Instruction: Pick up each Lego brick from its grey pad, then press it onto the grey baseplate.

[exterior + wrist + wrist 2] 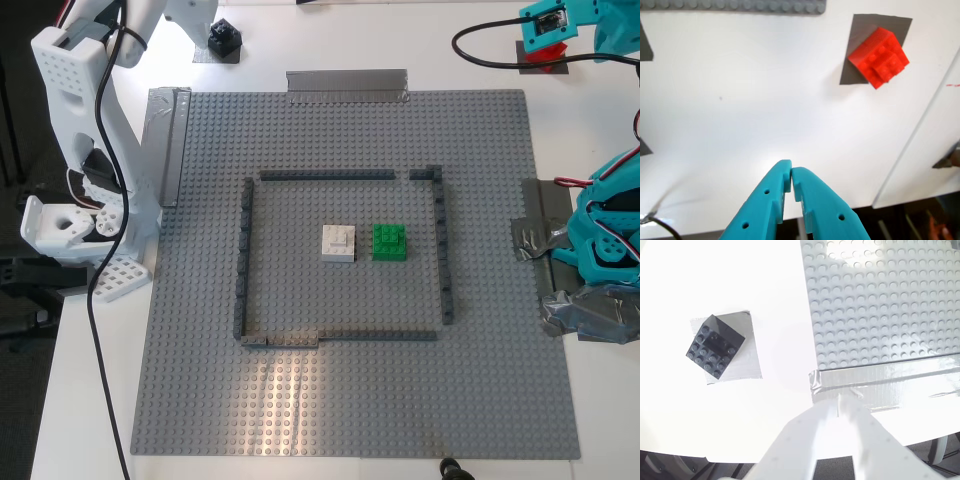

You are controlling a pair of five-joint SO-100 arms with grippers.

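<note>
My first hand [791,176] hangs pressed together and empty, well short of the red brick [878,56] askew on its grey pad [854,45] beyond the baseplate [500,400]. Judged light, rigid, slick: pinch opposite flat sides.

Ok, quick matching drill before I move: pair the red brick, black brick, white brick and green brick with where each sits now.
Things:
1. red brick
2. black brick
3. white brick
4. green brick

Places:
A. baseplate, nearer the exterior view's right
B. pad by my second gripper
C. baseplate, nearer the exterior view's left
D. pad by my first gripper

Pairs: 1-D, 2-B, 3-C, 4-A
</note>
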